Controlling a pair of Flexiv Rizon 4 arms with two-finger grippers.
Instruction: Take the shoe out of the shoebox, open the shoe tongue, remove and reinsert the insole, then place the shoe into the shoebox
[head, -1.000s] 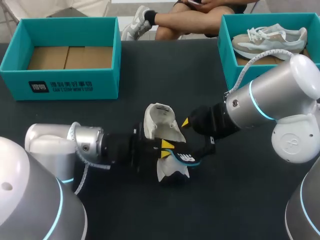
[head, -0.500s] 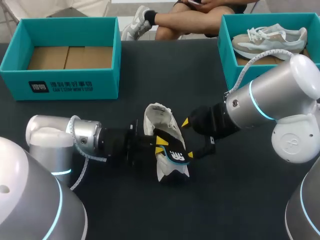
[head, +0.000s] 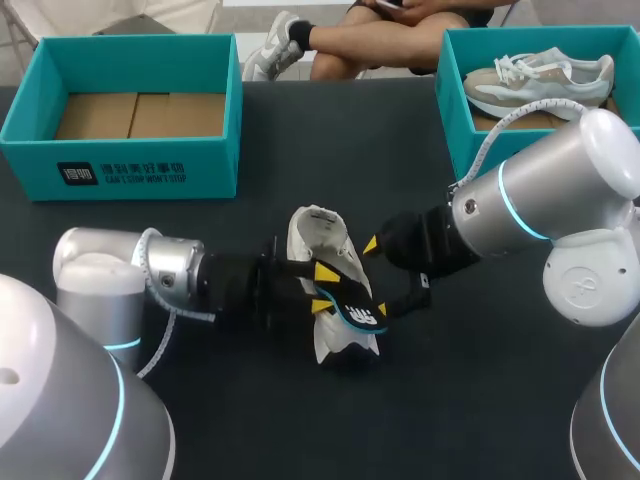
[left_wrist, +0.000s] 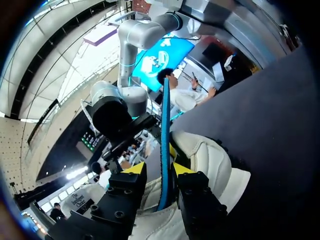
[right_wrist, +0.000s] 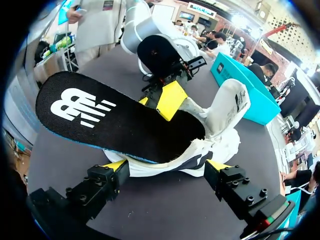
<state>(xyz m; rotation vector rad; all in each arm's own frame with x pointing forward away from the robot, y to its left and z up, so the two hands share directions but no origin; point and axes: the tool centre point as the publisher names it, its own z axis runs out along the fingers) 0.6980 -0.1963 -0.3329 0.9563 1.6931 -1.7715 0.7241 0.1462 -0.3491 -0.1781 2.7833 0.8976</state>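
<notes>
Dark tabletop (head: 300, 140) carries everything. The shoebox (head: 120, 165) stands open at the far left, well apart from the work, with only its cardboard floor showing. The shoe (head: 318, 235) lies out in the middle between my two arms.

My right gripper (right_wrist: 166, 166) is open across the shoe, one yellow tip on each side. I judge this is to keep the shoe from sliding away while the insole is worked. My left gripper (head: 323, 287) is pinched on the insole (head: 360, 312) near one long edge, one finger above it and one below. It holds the insole tilted over the shoe, with the printed end raised toward my right arm. In the right wrist view the other end dips into the shoe's opening by the tongue. Gripping the edge leaves most of the insole free to flex.

I cannot tell whether the insole is on its way out or back in. How deep its end sits in the shoe is hidden. In the head view it covers part of the shoe. My left wrist view shows it only edge-on.
</notes>
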